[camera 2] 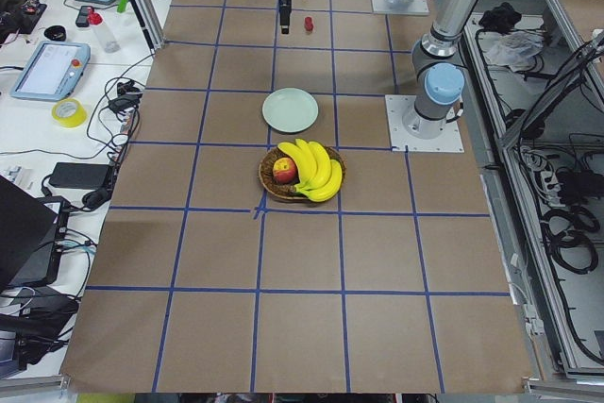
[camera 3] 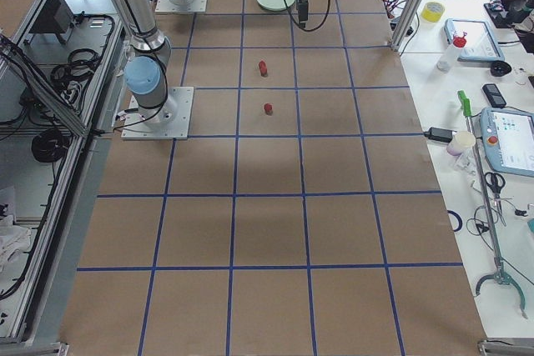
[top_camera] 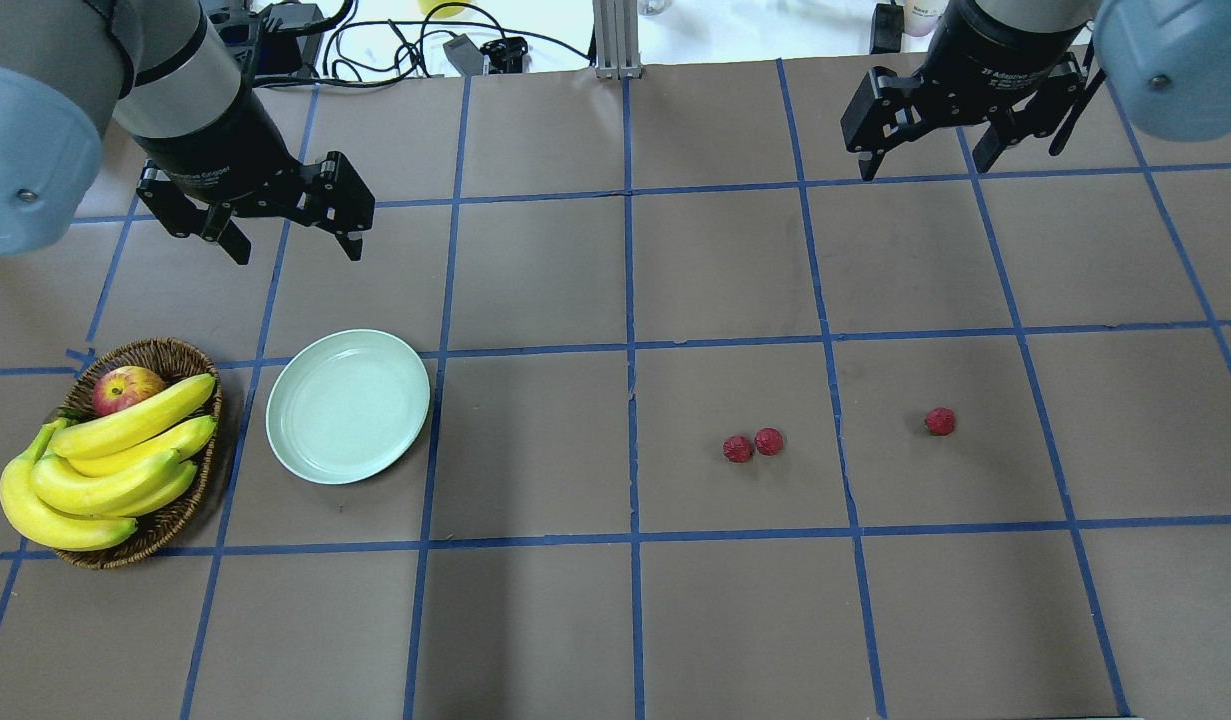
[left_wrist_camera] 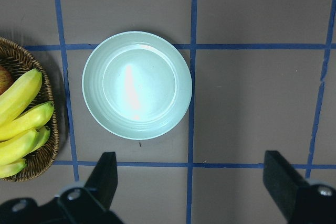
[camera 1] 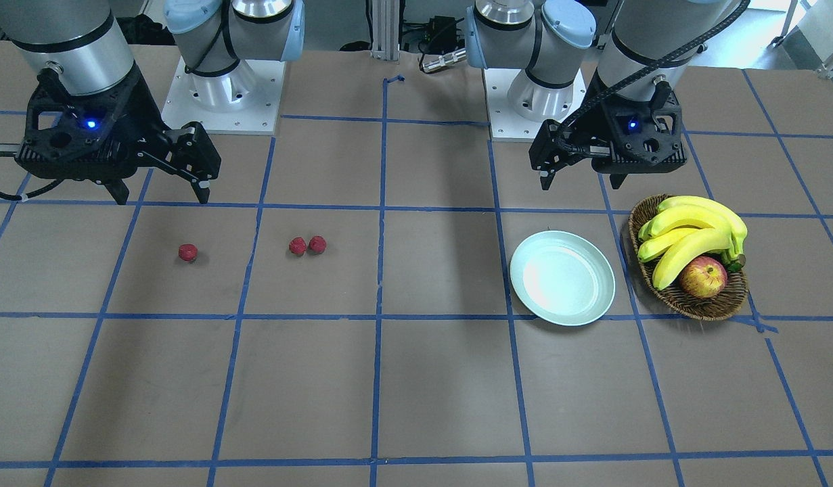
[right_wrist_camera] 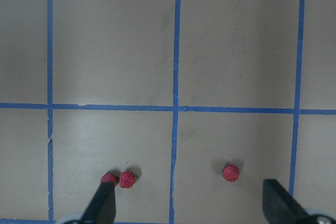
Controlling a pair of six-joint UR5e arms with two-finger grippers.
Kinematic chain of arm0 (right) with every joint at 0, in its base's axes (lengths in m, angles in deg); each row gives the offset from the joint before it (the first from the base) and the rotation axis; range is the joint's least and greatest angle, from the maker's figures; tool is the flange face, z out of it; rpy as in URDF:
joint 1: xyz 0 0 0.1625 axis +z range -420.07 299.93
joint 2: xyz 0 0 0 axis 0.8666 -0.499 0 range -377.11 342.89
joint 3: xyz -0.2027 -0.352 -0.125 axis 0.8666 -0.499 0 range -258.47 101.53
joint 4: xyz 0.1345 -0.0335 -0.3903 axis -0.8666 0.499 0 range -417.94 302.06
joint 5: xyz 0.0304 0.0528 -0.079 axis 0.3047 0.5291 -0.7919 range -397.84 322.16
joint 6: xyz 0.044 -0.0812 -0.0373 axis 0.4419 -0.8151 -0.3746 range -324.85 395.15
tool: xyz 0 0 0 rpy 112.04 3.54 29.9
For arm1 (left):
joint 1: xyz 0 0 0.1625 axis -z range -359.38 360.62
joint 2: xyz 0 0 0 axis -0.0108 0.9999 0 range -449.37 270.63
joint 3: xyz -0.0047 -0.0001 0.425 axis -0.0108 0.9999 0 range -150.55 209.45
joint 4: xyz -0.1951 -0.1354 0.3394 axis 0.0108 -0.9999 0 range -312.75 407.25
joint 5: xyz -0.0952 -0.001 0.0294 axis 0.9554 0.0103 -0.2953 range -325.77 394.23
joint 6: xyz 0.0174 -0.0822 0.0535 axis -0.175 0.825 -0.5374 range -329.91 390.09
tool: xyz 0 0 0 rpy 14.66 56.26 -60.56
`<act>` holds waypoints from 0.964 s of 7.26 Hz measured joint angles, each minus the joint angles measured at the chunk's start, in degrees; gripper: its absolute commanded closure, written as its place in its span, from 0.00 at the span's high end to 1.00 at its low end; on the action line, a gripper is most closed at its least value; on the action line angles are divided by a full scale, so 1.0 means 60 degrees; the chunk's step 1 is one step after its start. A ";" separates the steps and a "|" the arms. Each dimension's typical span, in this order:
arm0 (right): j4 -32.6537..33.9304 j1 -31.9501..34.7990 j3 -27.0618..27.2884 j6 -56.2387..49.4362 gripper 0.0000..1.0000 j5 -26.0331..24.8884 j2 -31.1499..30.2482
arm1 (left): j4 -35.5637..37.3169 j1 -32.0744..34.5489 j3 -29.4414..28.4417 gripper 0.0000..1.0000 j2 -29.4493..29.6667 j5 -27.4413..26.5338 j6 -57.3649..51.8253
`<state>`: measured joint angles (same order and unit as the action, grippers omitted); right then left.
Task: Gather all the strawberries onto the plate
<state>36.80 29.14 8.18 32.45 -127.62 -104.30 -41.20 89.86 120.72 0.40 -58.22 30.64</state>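
Observation:
Three dark-red strawberries lie on the brown table: a touching pair [top_camera: 738, 449] [top_camera: 769, 441] and a single one [top_camera: 940, 421] further right. The pale mint plate [top_camera: 348, 405] sits empty on the left, beside the basket. My left gripper [top_camera: 297, 250] is open and empty, hovering just behind the plate, which shows in the left wrist view [left_wrist_camera: 136, 85]. My right gripper [top_camera: 923, 168] is open and empty, high and well behind the strawberries. In the right wrist view the single berry [right_wrist_camera: 231, 172] and one of the pair [right_wrist_camera: 127, 179] show between the fingers [right_wrist_camera: 102, 205].
A brown wicker basket [top_camera: 165, 355] with a bunch of bananas [top_camera: 105, 460] and a red-yellow apple [top_camera: 125, 388] stands left of the plate. Blue tape lines mark a grid on the table. Cables and gear lie beyond the far edge.

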 measured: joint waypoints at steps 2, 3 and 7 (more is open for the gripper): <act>0.0015 0.0000 -0.0007 -0.0053 1.00 0.0000 0.0010 | 0.0005 -0.0002 0.0021 1.00 -0.0036 0.0015 0.0010; 0.0004 0.0000 -0.0003 -0.0049 1.00 -0.0004 0.0012 | -0.0002 0.0000 0.0021 1.00 -0.0085 0.0015 0.0011; -0.0024 0.0000 0.0002 -0.0033 1.00 -0.0021 0.0014 | -0.0090 0.0003 0.0166 1.00 -0.0151 -0.0022 0.0012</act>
<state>36.66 29.14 8.19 32.25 -127.74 -104.21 -41.74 89.88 121.72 -0.51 -58.35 30.71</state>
